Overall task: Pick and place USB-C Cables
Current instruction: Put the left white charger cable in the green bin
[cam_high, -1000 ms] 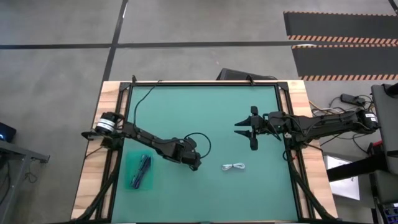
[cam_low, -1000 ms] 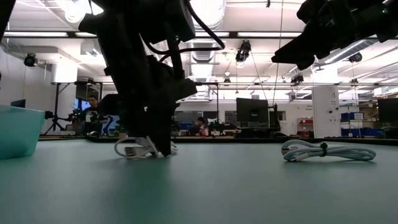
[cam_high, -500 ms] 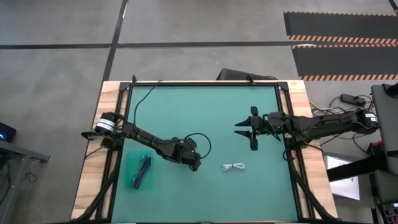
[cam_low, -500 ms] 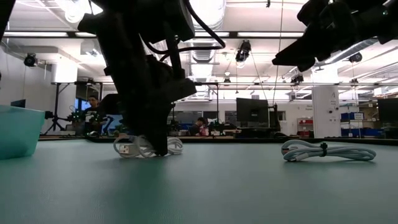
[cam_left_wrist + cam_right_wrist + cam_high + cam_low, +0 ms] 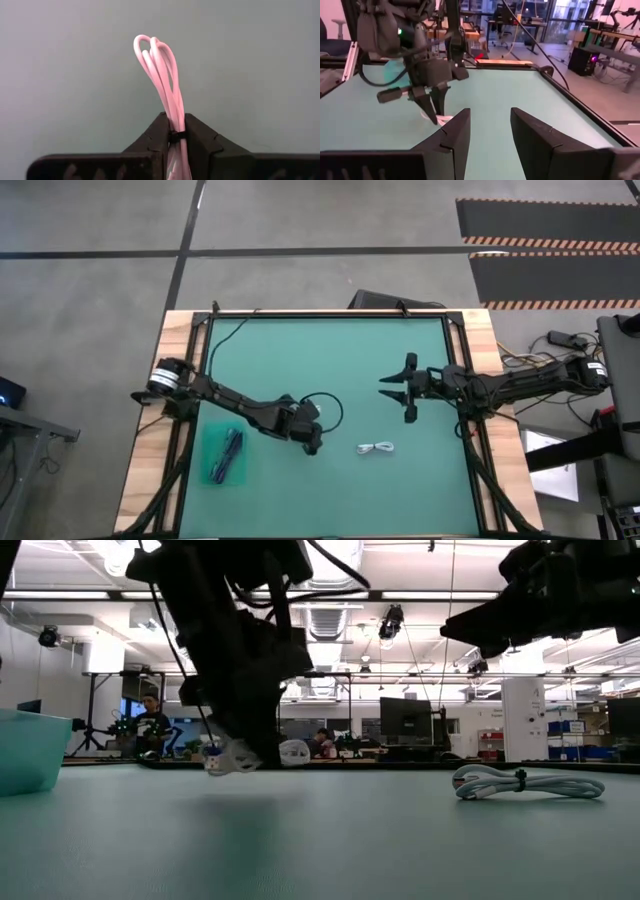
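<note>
USB-C cable (image 5: 162, 75), a white coil, hangs pinched at its tie in our left gripper (image 5: 240, 755), jaws pressed on it, just above the counter (image 5: 330, 480). A second cable (image 5: 376, 448) lies nearby; our right gripper (image 5: 403, 387) hovers spread.

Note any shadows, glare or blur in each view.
Low view: bright ceiling lights glare behind both arms, which show as near-black silhouettes; the left tool casts a soft shadow on the mat beneath the lifted cable. Left wrist view: the held cable looks pinkish against a plain, featureless mat. High view: even light, faint shadows. Right wrist view: the right tool looms large.
</note>
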You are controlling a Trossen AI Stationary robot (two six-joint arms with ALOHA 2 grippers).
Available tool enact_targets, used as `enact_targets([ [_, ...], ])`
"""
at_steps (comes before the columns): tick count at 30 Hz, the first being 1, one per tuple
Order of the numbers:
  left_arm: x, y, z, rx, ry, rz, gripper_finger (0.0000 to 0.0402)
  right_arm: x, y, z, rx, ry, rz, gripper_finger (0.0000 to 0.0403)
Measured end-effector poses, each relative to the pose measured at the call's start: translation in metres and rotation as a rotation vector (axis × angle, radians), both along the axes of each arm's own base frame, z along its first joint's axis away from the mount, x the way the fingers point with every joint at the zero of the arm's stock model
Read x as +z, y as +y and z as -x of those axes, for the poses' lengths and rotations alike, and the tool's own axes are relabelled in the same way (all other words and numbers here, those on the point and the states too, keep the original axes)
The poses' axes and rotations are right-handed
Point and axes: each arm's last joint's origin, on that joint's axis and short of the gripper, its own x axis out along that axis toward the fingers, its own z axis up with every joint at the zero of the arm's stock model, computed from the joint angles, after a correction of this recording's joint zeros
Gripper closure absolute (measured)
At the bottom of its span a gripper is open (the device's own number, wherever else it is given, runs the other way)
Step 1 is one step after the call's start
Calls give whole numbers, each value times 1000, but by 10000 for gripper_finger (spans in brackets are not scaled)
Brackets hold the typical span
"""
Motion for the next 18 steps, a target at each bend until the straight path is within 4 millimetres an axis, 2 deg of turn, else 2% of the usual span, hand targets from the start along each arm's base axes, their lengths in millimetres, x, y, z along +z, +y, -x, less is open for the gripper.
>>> enact_targets([
  [12,37,-1,9,-112,-75,-38,368,-2,0,4,6,-7,22,271],
  [18,58,-7,18,-134,-136,-19,376,-1,0,8,7,-23,46,271],
])
